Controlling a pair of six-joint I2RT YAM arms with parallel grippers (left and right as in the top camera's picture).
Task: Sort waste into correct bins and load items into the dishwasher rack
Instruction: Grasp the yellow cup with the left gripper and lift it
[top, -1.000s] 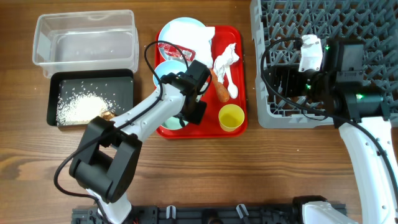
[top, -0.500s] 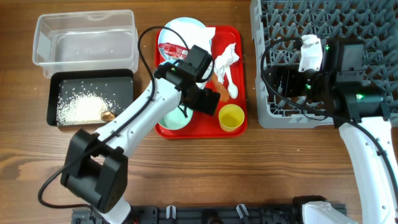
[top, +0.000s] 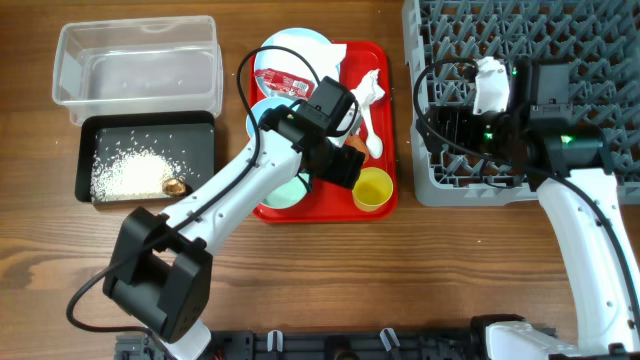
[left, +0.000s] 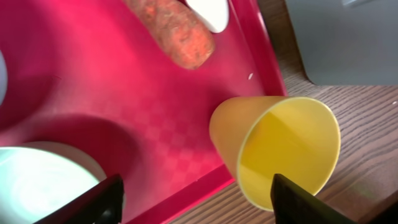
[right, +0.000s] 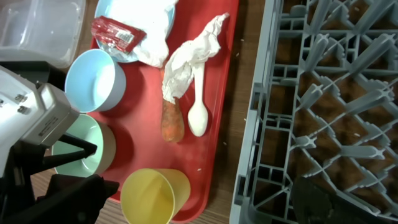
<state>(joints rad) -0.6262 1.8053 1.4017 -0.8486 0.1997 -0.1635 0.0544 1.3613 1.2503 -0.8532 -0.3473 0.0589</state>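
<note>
My left gripper (top: 343, 168) (left: 199, 208) is open and empty, low over the front of the red tray, with the yellow cup (top: 372, 189) (left: 280, 149) beside its right finger. The orange carrot (top: 353, 143) (left: 177, 34) and white spoon (top: 372, 142) lie just beyond it. The mint-green bowl (top: 279, 193) (left: 37, 180) is to its left, and the blue bowl (top: 262, 112), the plate (top: 290, 42), the red wrapper (top: 280, 82) and the napkins (top: 366, 90) are behind it. My right gripper (top: 455, 125) (right: 205, 208) is open and empty over the rack's (top: 570, 30) left front corner.
The clear tub (top: 66, 62) stands at the back left. The black tub (top: 205, 135) in front of it holds rice (top: 125, 172) and a brown lump (top: 175, 186). The red tray (top: 390, 120) sits close against the rack's left side.
My left gripper has swung right, from over the mint-green bowl to beside the yellow cup. My right arm has dipped slightly over the rack.
</note>
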